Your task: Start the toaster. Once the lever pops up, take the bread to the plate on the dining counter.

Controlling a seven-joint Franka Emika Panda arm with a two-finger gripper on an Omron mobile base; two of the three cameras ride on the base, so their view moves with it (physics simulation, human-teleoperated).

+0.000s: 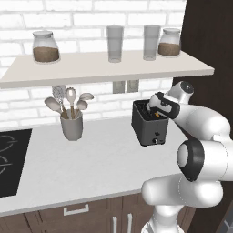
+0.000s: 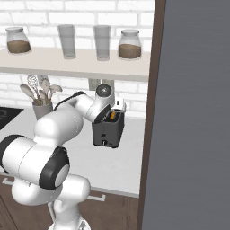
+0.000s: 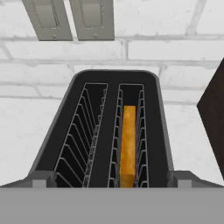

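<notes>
The dark toaster (image 1: 149,124) (image 2: 108,130) stands on the pale worktop against the brick wall. In the hand view I look down into the two slots of the toaster (image 3: 111,94). The bread (image 3: 127,144) (image 2: 112,116) sits upright in the right slot, toasted orange-brown. My gripper (image 1: 153,110) (image 2: 115,110) (image 3: 113,181) hovers just above the toaster's near end. It is open, its fingertips (image 3: 42,179) spread wide to either side, with nothing between them. The plate and the dining counter are out of view.
A grey utensil cup (image 1: 72,125) stands left of the toaster, with a black hob (image 1: 11,159) further left. A shelf (image 1: 104,68) with jars and glasses hangs overhead. A tall dark panel (image 2: 193,112) closes off the right. Two wall switches (image 3: 70,17) sit behind the toaster.
</notes>
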